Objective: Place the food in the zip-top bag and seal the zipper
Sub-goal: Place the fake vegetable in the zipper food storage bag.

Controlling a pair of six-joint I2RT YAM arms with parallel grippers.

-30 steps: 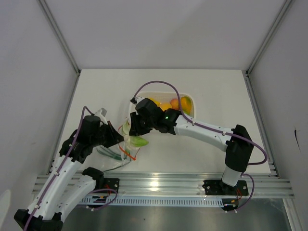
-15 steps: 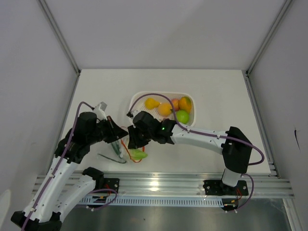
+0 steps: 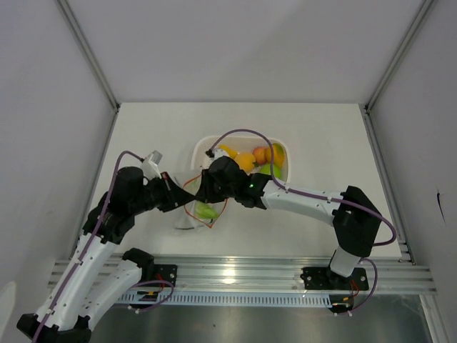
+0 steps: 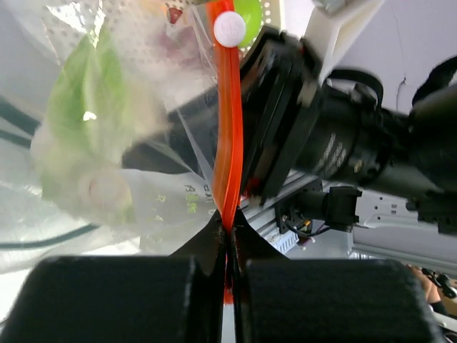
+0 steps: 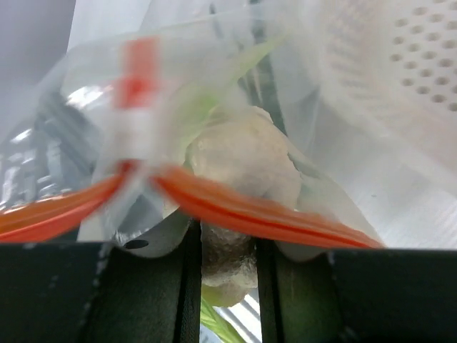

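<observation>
My left gripper (image 4: 229, 230) is shut on the red-orange zipper (image 4: 228, 143) of the clear zip-top bag (image 4: 153, 204), holding its mouth up. The zipper's white slider (image 4: 230, 27) sits at the strip's far end. My right gripper (image 5: 227, 250) is shut on a white cauliflower (image 5: 239, 161) with green leaves, right at the bag's mouth, and the zipper (image 5: 250, 212) crosses in front of it. From above, both grippers (image 3: 180, 194) (image 3: 203, 193) meet over the bag (image 3: 187, 220), with the cauliflower's green (image 3: 207, 211) showing below them. More food lies in the basket.
A white perforated basket (image 3: 202, 146) behind the grippers holds a lemon (image 3: 227, 151), oranges (image 3: 245, 161) and a green apple (image 3: 270, 171). Its wall (image 5: 400, 86) stands close on the right of the right wrist view. Aluminium rails (image 3: 235, 275) run along the near edge.
The left gripper has lifted the bag's mouth off the table and drawn it right. The right gripper dipped toward the near edge with the cauliflower, then came back to the bag's mouth.
</observation>
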